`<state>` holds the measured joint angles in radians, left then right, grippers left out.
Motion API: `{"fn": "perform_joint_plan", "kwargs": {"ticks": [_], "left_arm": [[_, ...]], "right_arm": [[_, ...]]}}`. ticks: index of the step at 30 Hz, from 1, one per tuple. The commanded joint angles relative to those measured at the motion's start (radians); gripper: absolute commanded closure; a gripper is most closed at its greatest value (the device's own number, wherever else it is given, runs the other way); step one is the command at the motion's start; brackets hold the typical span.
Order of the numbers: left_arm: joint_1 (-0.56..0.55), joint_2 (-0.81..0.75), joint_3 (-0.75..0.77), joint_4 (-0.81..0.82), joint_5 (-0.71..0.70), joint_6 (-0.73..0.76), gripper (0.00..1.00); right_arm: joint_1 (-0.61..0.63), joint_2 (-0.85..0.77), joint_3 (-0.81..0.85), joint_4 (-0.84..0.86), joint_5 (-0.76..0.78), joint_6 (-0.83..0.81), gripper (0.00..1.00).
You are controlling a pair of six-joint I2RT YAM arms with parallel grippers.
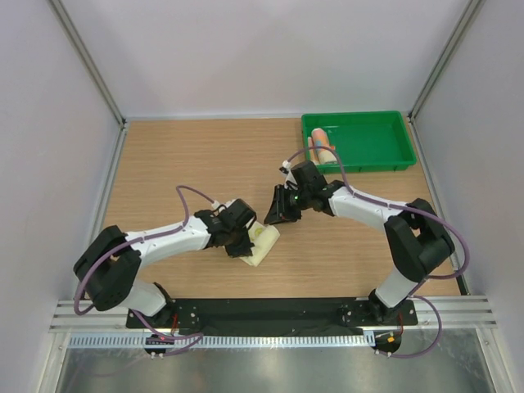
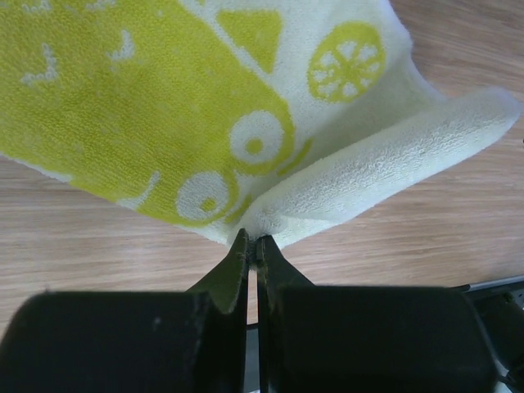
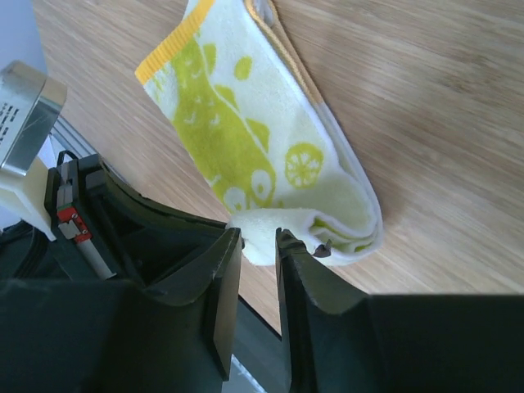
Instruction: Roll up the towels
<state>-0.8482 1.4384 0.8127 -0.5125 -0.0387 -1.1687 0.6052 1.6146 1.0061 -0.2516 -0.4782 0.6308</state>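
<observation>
The step in hand is looking like the second towel: the yellow towel is lying folded on the table just below the middle of the top view, not yet rolled. The other towel is already sitting as a short roll at the left end of the green tray in the upper right. The left gripper is pinching the cloth's thick folded edge, its jaws pressed tight together at the bottom centre of its wrist view. The right gripper is standing at a corner of the same cloth, its jaws only narrowly apart and the corner still beyond the fingertips. Its pads are not yet gripping the cloth. The next move is probably calling for both holds to be sure, then for the edge to be turned evenly over onto itself so that a roll is starting. The likeliest hindrance is the two grippers themselves, crowding near each other at one end of the cloth.
</observation>
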Motion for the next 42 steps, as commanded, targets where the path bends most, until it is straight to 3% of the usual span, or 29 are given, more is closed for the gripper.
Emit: {"fn": "perform_joint_plan", "kwargs": {"ticks": [1,10,14,21,40,42], "left_arm": [[0.008,0.022,0.016,-0.035,0.023,-0.022,1.00],[0.024,0.057,0.028,-0.070,0.011,-0.011,0.99],[0.026,0.088,0.040,-0.081,0.003,-0.002,0.99],[0.026,0.108,0.042,-0.081,0.000,0.007,1.00],[0.026,0.039,0.022,-0.146,-0.032,-0.002,0.99],[0.026,0.022,0.023,-0.170,-0.044,0.007,0.95]], "right_arm": [[0.005,0.036,-0.006,0.097,-0.039,0.030,0.69],[0.013,0.038,-0.070,0.207,-0.076,0.055,0.72],[0.045,-0.005,-0.124,0.371,-0.106,0.095,0.72],[0.103,-0.039,-0.196,0.477,-0.071,0.118,0.71],[0.094,0.261,-0.234,0.664,-0.097,0.167,0.73],[0.096,0.281,-0.247,0.686,-0.099,0.181,0.73]]}}
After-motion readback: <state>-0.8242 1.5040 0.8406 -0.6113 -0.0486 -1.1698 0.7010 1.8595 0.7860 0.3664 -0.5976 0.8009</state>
